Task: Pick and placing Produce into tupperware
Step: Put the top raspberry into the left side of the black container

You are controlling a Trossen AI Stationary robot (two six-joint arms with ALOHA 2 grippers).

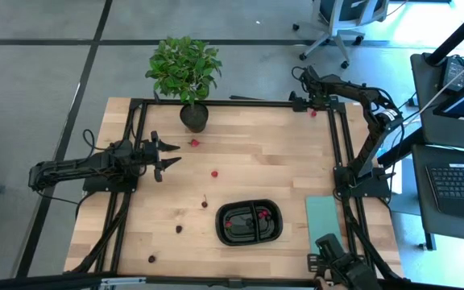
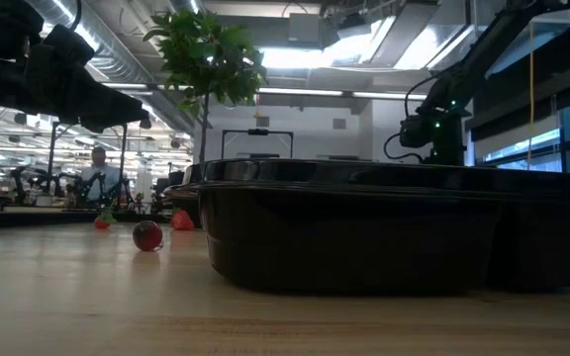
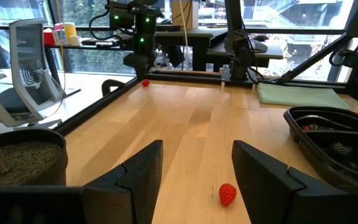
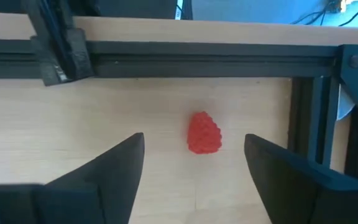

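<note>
The produce is small red berries scattered on the wooden table: one (image 1: 214, 173) lies ahead of my left gripper (image 1: 166, 157), another (image 1: 194, 143) sits by the plant pot, and darker ones (image 1: 179, 229) lie nearer the front. My left gripper (image 3: 194, 168) is open above the table, and the berry (image 3: 227, 193) shows between its fingers, untouched. My right gripper (image 4: 194, 155) is open at the far right corner, its fingers standing either side of a red berry (image 4: 203, 132) on the table. The black two-compartment tupperware (image 1: 250, 222) holds red pieces (image 1: 229, 222).
A leafy potted plant (image 1: 185, 72) stands at the far edge, its pot (image 3: 17, 155) beside my left gripper. A pale teal mat (image 1: 322, 216) lies right of the tupperware. Black frame rails (image 4: 166, 53) border the table close to my right gripper. Bare wood lies between the arms.
</note>
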